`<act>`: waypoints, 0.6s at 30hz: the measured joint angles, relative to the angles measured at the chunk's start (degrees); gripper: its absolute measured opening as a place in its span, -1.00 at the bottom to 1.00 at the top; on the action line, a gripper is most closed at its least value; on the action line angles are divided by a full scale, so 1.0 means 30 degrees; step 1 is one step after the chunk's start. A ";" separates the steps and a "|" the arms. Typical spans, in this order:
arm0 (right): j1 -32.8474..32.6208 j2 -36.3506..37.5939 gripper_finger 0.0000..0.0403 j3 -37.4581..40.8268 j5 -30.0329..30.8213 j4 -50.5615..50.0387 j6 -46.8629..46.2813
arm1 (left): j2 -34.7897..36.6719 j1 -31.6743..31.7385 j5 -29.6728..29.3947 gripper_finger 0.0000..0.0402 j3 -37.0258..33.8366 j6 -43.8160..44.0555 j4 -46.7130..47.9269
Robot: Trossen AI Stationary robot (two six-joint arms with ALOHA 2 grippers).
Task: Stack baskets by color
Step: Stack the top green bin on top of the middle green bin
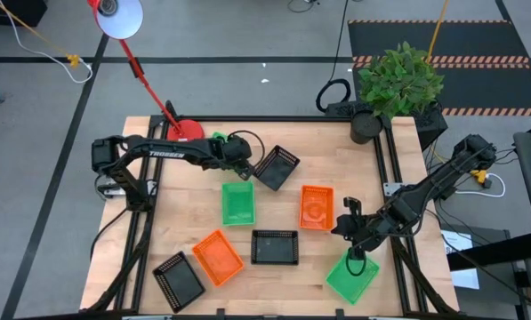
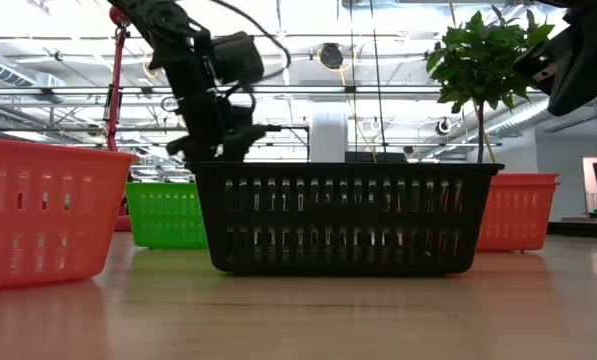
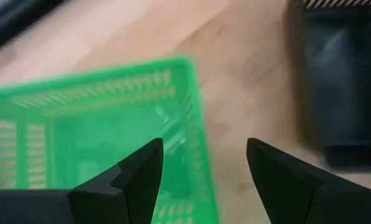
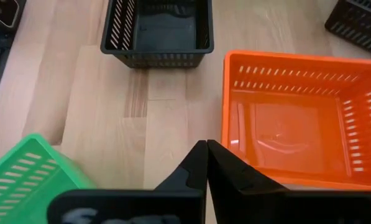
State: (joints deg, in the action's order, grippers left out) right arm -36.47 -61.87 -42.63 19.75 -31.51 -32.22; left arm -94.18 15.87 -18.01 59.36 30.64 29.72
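Note:
My left gripper (image 1: 245, 169) hangs open over the right wall of a green basket (image 1: 238, 204) that peeks out behind my left arm beside the red lamp base. In the left wrist view one finger (image 3: 141, 171) stands over the basket's inside and the other (image 3: 278, 171) over bare wood, with the basket's right wall (image 3: 197, 118) between them and apart from both. A tilted black basket (image 1: 277, 166) lies just to the right of it. My right gripper (image 1: 349, 233) waits shut above the table between an orange basket (image 1: 316, 206) and another green basket (image 1: 352, 276).
A black basket (image 1: 274, 246), an orange basket (image 1: 217, 257) and a black basket (image 1: 178, 278) lie toward the near edge. A third green basket (image 1: 219, 138) rests flat near the table's middle. A plant pot (image 1: 365, 129) stands far right.

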 joint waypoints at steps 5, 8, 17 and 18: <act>0.0000 0.0007 -1.00 0.0000 -0.0013 -0.0007 0.0001 | -0.0717 0.0302 0.0290 0.17 -0.0033 -0.0320 0.0181; 0.0000 0.0000 -1.00 0.0000 -0.0015 -0.0007 0.0030 | -0.0881 0.0317 0.0320 0.17 -0.0032 -0.0608 -0.0128; 0.0000 0.0007 -1.00 0.0000 -0.0015 -0.0007 0.0106 | -0.0848 0.0317 0.0332 -0.25 -0.0018 -0.1166 -0.0098; 0.0000 0.0007 -1.00 0.0000 -0.0015 -0.0007 0.0109 | -0.0848 0.0317 0.0331 -0.32 -0.0018 -0.1174 -0.0111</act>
State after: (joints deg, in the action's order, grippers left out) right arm -36.47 -61.84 -42.63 19.70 -31.53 -31.89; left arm -96.73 16.82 -17.02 59.31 27.12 29.39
